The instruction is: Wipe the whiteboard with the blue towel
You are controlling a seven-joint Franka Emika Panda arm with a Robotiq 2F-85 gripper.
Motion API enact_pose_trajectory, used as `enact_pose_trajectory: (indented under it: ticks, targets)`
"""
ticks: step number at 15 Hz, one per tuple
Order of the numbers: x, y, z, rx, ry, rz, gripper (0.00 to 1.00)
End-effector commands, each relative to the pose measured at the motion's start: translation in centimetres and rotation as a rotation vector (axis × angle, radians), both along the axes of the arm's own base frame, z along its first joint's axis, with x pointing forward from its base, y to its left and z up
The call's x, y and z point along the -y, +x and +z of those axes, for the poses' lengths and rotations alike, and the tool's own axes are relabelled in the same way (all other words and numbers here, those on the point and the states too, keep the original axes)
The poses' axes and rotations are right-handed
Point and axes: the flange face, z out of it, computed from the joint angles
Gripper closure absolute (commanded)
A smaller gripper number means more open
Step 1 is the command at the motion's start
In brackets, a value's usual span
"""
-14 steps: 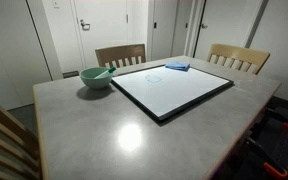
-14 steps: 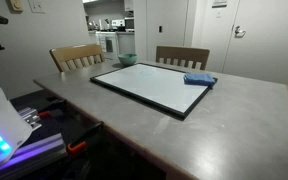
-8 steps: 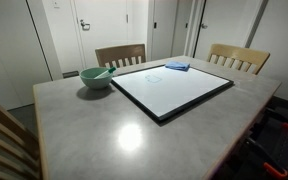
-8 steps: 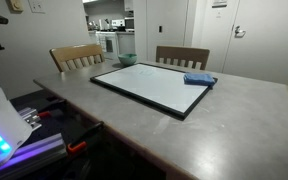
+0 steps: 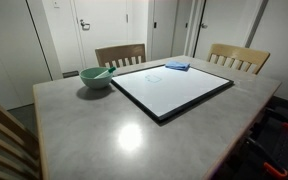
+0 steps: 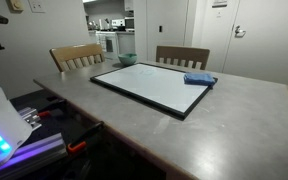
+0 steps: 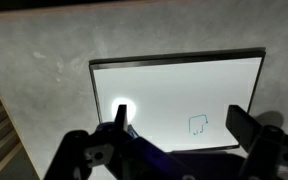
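The whiteboard [image 5: 174, 92] lies flat on the grey table, white with a thin black frame, and shows in both exterior views [image 6: 152, 86]. The blue towel [image 5: 177, 66] lies folded on the board's far corner [image 6: 199, 79]. It is partly in the wrist view, behind the left finger. In the wrist view my gripper [image 7: 184, 125] hangs open and empty high above the whiteboard [image 7: 164, 90]. A small blue scribble [image 7: 197, 125] shows on the board between the fingers. The gripper does not show in the exterior views.
A teal-green bowl [image 5: 96, 77] stands on the table beside the board [image 6: 127, 59]. Wooden chairs [image 5: 120, 55] [image 5: 238, 58] stand at the far edge. The grey table [image 5: 104, 130] has bare surface around the board.
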Motion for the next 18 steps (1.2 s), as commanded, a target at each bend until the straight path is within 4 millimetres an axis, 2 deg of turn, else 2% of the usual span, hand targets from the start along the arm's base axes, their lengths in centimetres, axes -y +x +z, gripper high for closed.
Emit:
enact_pose_trajectory:
  ticks: [1, 9, 14, 18]
  targets:
    - [1.7, 2.3, -1.8, 0.006, 0.004, 0.139, 0.00]
    - [3.6, 7.6, -4.6, -0.052, -0.066, 0.459, 0.00]
    - [5.5, 11.4, -5.8, -0.061, -0.106, 0.556, 0.00]
    - [7.1, 14.6, -7.7, -0.055, -0.100, 0.591, 0.00]
